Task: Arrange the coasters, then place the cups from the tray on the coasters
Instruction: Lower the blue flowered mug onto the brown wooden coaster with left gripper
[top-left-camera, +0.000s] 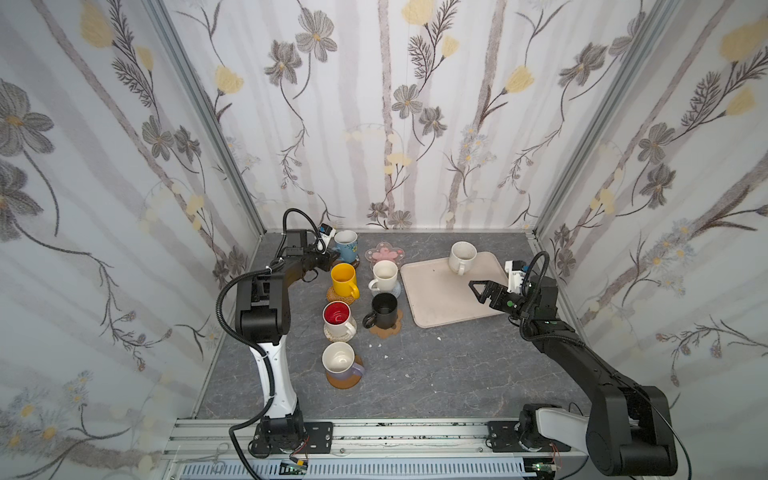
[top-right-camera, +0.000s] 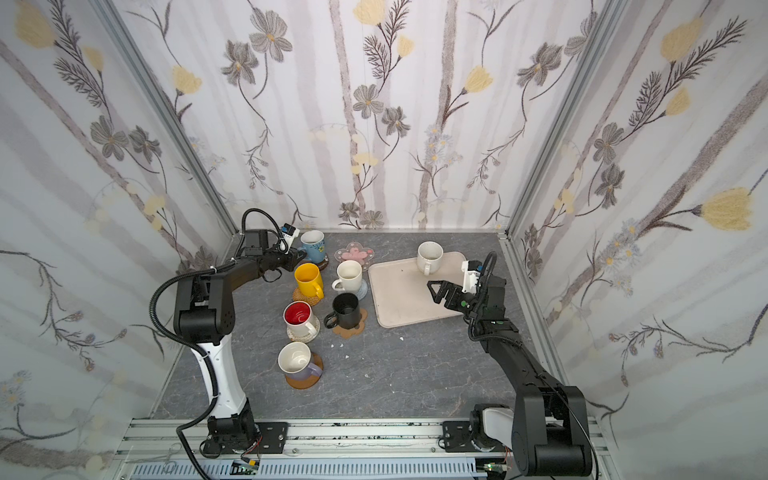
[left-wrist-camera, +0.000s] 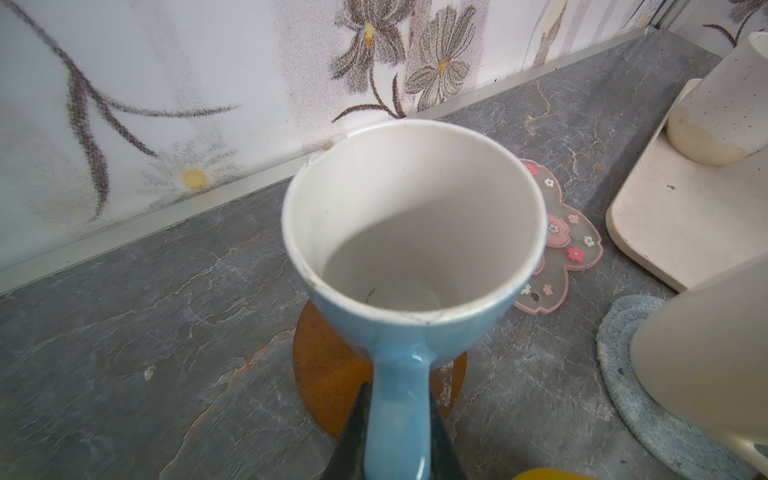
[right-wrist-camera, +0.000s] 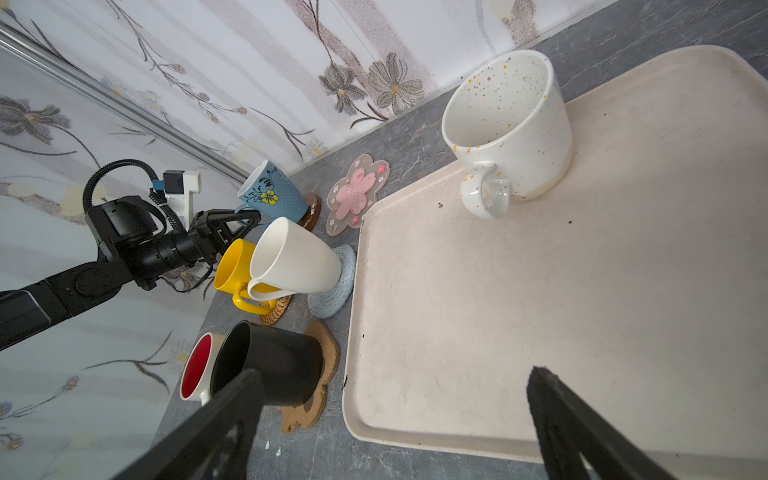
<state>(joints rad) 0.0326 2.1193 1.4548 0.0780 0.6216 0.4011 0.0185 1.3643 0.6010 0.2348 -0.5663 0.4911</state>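
Neighbouring the light blue cup: yellow cup, pink flower coaster.

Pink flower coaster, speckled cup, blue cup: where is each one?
pink flower coaster (top-left-camera: 384, 253): in a top view, on its pink middle.
speckled cup (right-wrist-camera: 540, 166): right wrist view, on its outer wall.
blue cup (left-wrist-camera: 397, 407): left wrist view, on its handle.

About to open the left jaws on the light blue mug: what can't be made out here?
Light blue ceramic mug, base on the brown disc coaster: left wrist view, its flared body hides contact.
Left gripper, jaw tips: cut off by the left wrist view's edge.
Pale woven round coaster: in both top views, mostly covered by the white mug with red inside.
White flecks on the table: too small to identify.
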